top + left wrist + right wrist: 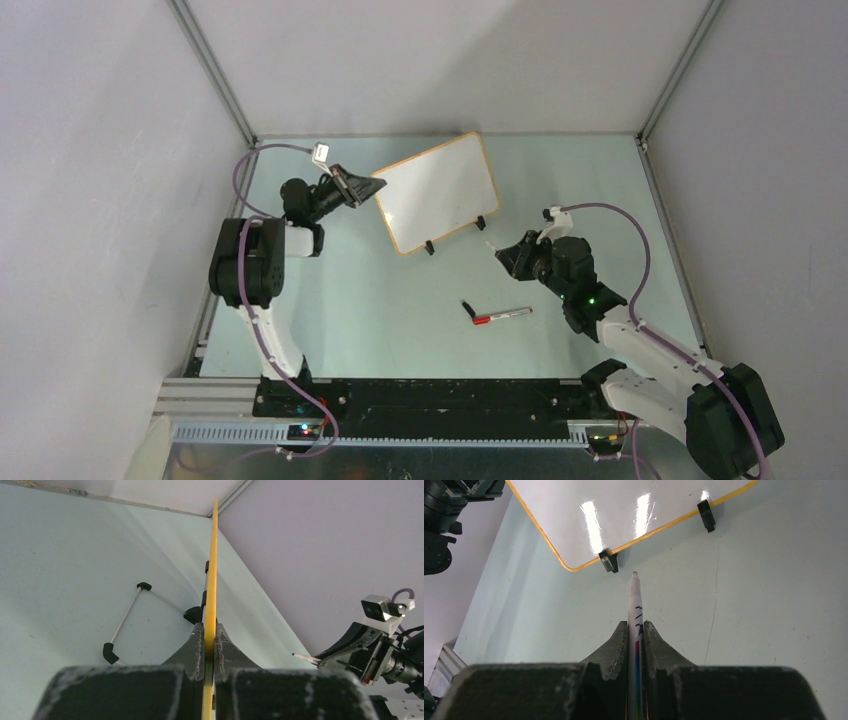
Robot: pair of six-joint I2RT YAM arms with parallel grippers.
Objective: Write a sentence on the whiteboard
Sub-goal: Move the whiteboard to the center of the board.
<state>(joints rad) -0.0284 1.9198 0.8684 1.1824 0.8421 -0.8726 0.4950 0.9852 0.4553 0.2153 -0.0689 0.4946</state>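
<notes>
We see our right gripper (635,627) clamped on a white marker (634,595), fingers pressed to either side of its barrel. The marker's tip points at the whiteboard (574,520), stopping just short of its orange-framed near edge, beside the nearer clip foot (608,561). A second clip foot (706,514) sits farther right along that edge. Glare streaks cross the board's white face. The pale green surface (749,605) lies below the whiteboard, and dark arm hardware (449,510) shows left of it.

The board (440,192) stood across the table's (330,310) back middle, the left gripper (372,188) clamped on its left edge and the right gripper (503,253) with its marker (634,597) close before its lower edge. Open table lay nearer, barring a pen (502,316) mid-front. The walls (100,150) closed three sides.
</notes>
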